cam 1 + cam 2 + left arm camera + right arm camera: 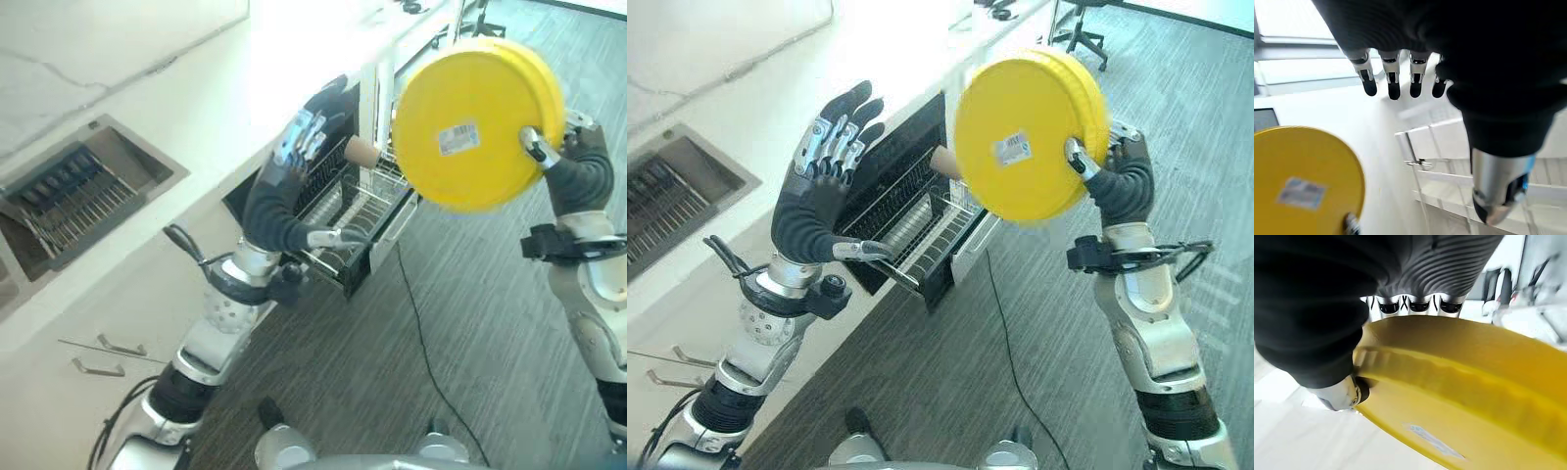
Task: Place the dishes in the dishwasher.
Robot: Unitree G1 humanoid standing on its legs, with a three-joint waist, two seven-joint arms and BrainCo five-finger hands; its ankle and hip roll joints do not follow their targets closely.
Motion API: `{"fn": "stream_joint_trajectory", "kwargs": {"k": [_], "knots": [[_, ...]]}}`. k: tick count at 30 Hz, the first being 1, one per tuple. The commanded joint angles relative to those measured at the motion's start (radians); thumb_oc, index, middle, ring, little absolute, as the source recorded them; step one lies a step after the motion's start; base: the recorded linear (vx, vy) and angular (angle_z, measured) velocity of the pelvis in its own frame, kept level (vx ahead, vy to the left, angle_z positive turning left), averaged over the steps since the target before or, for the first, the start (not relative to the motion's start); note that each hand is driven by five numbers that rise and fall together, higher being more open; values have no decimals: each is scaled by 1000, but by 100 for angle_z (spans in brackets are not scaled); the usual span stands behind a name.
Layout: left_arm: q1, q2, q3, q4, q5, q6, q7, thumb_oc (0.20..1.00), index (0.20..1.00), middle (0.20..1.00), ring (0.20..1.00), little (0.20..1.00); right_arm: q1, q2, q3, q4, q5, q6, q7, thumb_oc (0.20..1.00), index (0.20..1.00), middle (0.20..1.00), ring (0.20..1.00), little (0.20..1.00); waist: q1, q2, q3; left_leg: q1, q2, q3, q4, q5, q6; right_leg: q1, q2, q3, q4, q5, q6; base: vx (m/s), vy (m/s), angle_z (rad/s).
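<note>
A round yellow plate [475,122] with a white sticker on its underside hangs in the air, tilted on edge, above the open dishwasher [358,211]. My right hand [1114,168] is shut on its rim, thumb on the underside and fingers [1415,305] behind. The plate [1464,391] fills the right wrist view and also shows in the left wrist view [1303,181]. My left hand [828,166] is raised with straight fingers [1393,83], open and empty, to the left of the dishwasher's wire rack [936,220]. A tan cup-like object [361,151] sits in the rack behind the plate.
A white counter [147,88] runs along the left with a sunken sink holding a dark drying rack [73,201]. Drawer handles [98,357] show below it. An office chair [1083,24] stands far back on the grey wood floor [470,343].
</note>
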Motion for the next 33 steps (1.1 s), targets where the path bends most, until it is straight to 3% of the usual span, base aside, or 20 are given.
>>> {"fn": "stream_joint_trajectory", "kwargs": {"k": [1, 4, 6, 8, 10, 14, 21, 24, 26, 28, 29, 30, 33], "knots": [[-41, 127, 116, -72, -34, -32, -11, 1000, 1000, 1000, 1000, 1000, -141, 104, -51, -121, 30, -61, 79, 200, 200, 200, 200, 200, 34, -149, -6, 70, 58, -57, -9, -173, -134, -44, -183, 102, 35, 5, 57, -41, -668, 40], [8, 97, 123, -68, -71, -30, 0, 1000, 1000, 1000, 1000, 1000, -165, 94, -16, -93, 19, -22, 103, 200, 200, 200, 200, 200, 47, -145, 1, 75, 31, -108, -20, -132, -126, -61, -135, 116, 82, -49, 10, -34, -319, 22], [29, 76, 124, -63, -79, -37, -29, 1000, 1000, 1000, 1000, 1000, -184, 84, 8, -80, 5, -17, 102, 200, 200, 200, 200, 200, 52, -144, 6, 49, -8, -91, 27, -159, -101, -45, -123, 100, 65, -41, -10, -65, -294, 29], [38, 78, 124, -61, -81, -42, -31, 1000, 1000, 1000, 1000, 1000, -194, 89, 31, -69, -29, -26, 102, 200, 200, 200, 200, 200, 52, -139, 1, 62, -29, -44, 4, -179, -89, -33, -127, 69, 50, -26, -7, -35, -90, 36], [44, 78, 123, -52, -116, -49, -56, 1000, 1000, 1000, 1000, 1000, -190, 92, 39, -72, -43, -29, 91, 200, 200, 200, 200, 200, 60, -132, -6, 72, -22, -8, -32, -152, -97, -14, -129, 31, 41, -25, -1, 6, 9, 32], [56, 81, 127, -71, -139, -14, -86, 1000, 1000, 1000, 1000, 1000, -185, 123, 61, -75, -112, -21, 61, 200, 200, 200, 200, 200, 94, -131, -24, 100, -104, -67, -79, -171, -88, 13, -152, 6, 23, 9, 15, 65, 113, 40], [47, 90, 139, -82, -155, 6, -124, 1000, 1000, 1000, 1000, 1000, -189, 110, 46, -55, -185, -4, 42, 200, 200, 200, 200, 200, 131, -137, -32, 80, -146, -91, -46, -207, -83, 46, -199, -32, -22, 62, 37, 63, 175, 31], [53, 100, 147, -86, -154, 24, -185, 1000, 1000, 1000, 1000, 1000, -159, 96, 9, -50, -206, -24, 15, 200, 200, 200, 200, 200, 138, -146, -36, 67, -170, -93, -34, -228, -64, 66, -215, -44, -3, 80, 42, 126, 223, 25], [63, 118, 132, -72, -141, 51, -260, 1000, 1000, 1000, 1000, 1000, -107, 85, -27, -57, -190, -57, 6, 200, 200, 200, 200, 200, 118, -159, -25, 99, -215, -113, -59, -250, -17, -36, -237, 13, 196, 136, 44, 90, 154, 12], [76, 129, 116, -50, -104, 82, -323, 1000, 1000, 1000, 1000, 1000, -81, 89, -39, -45, -198, -93, 7, 200, 200, 200, 200, 200, 90, -159, -14, 121, -233, -136, -84, -260, 8, -139, -223, 99, 266, 151, 27, 115, 10, 19], [87, 148, 98, -27, -67, 83, -337, 1000, 1000, 1000, 1000, 1000, -79, 86, -42, -33, -195, -107, 9, 200, 200, 200, 200, 200, 78, -157, -9, 133, -231, -145, -99, -255, 9, -167, -209, 120, 226, 144, 14, 177, -412, 30], [105, 200, 75, 8, -50, 104, -339, 1000, 1000, 1000, 1000, 1000, -92, 61, -48, -11, -209, -136, -15, 200, 200, 200, 200, 200, 70, -154, -6, 141, -206, -162, -113, -253, -7, -187, -203, 138, 58, 168, 11, 138, -431, 25], [122, 232, 73, 23, -8, 97, -381, 1000, 1000, 1000, 1000, 1000, -114, 61, -55, -3, -229, -149, -19, 200, 200, 200, 200, 200, 70, -155, 6, 141, -178, -165, -102, -274, -24, -224, -228, 158, 37, 248, 37, 36, -542, 41]]}}
